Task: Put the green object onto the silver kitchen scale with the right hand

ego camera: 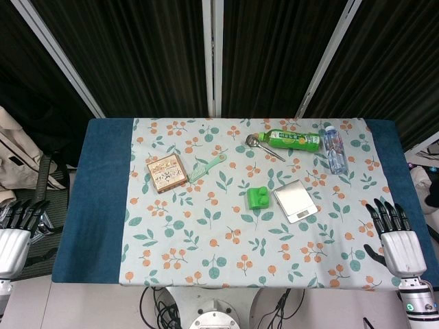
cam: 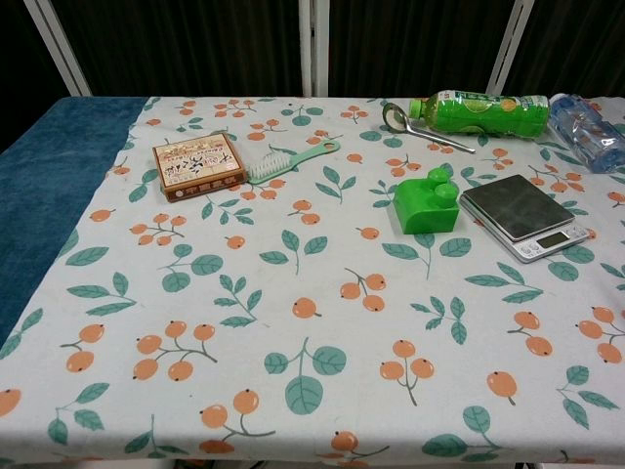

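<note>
A green toy block (ego camera: 258,198) (cam: 427,202) with two studs stands on the floral cloth near the table's middle. Just to its right lies the silver kitchen scale (ego camera: 295,201) (cam: 524,215), its platform bare. My right hand (ego camera: 394,238) hangs over the table's front right corner, fingers straight and apart, holding nothing, well away from the block. Off the table's left edge is my left hand (ego camera: 17,232), fingers spread and empty. Neither hand shows in the chest view.
A green drink bottle (ego camera: 293,140), a metal spoon (ego camera: 262,144) and a clear water bottle (ego camera: 335,149) lie along the far edge. A patterned brown box (ego camera: 167,173) and a mint comb (ego camera: 206,168) sit left of centre.
</note>
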`<control>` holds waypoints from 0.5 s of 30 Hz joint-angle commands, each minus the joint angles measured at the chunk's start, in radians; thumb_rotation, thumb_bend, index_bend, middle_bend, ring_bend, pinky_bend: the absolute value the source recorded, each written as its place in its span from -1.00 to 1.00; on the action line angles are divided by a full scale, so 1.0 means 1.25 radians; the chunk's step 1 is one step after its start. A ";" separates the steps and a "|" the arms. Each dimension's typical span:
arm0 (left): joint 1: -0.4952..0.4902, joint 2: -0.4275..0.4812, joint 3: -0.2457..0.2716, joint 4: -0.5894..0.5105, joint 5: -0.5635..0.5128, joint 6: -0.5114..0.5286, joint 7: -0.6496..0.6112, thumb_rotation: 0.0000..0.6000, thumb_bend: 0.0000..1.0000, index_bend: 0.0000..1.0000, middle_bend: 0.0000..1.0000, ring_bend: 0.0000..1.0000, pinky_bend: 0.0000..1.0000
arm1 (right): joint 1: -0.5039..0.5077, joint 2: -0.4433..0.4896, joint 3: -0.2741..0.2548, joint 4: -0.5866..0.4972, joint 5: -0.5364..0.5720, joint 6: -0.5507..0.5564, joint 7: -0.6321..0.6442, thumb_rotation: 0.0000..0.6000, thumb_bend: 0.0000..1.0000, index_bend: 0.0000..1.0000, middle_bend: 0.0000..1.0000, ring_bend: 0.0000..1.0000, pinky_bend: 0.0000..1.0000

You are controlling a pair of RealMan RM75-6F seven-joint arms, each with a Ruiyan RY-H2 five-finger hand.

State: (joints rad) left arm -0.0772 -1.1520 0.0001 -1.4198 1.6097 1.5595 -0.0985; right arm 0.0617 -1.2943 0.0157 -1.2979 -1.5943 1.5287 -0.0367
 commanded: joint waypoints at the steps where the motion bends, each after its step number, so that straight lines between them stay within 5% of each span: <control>1: -0.001 -0.001 -0.001 0.000 -0.001 -0.002 -0.001 1.00 -0.88 -0.87 -0.81 -1.00 -0.95 | 0.000 0.000 0.000 0.000 0.001 -0.001 -0.001 1.00 -0.83 -1.00 -1.00 -1.00 -1.00; 15: -0.007 0.003 0.000 -0.011 0.005 -0.006 0.009 1.00 -0.88 -0.87 -0.81 -1.00 -0.95 | 0.006 0.012 -0.010 -0.009 -0.006 -0.017 -0.022 1.00 -0.83 -1.00 -1.00 -1.00 -1.00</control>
State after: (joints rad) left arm -0.0859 -1.1486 0.0004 -1.4328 1.6156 1.5520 -0.0875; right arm 0.0664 -1.2843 0.0067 -1.3044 -1.6002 1.5142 -0.0517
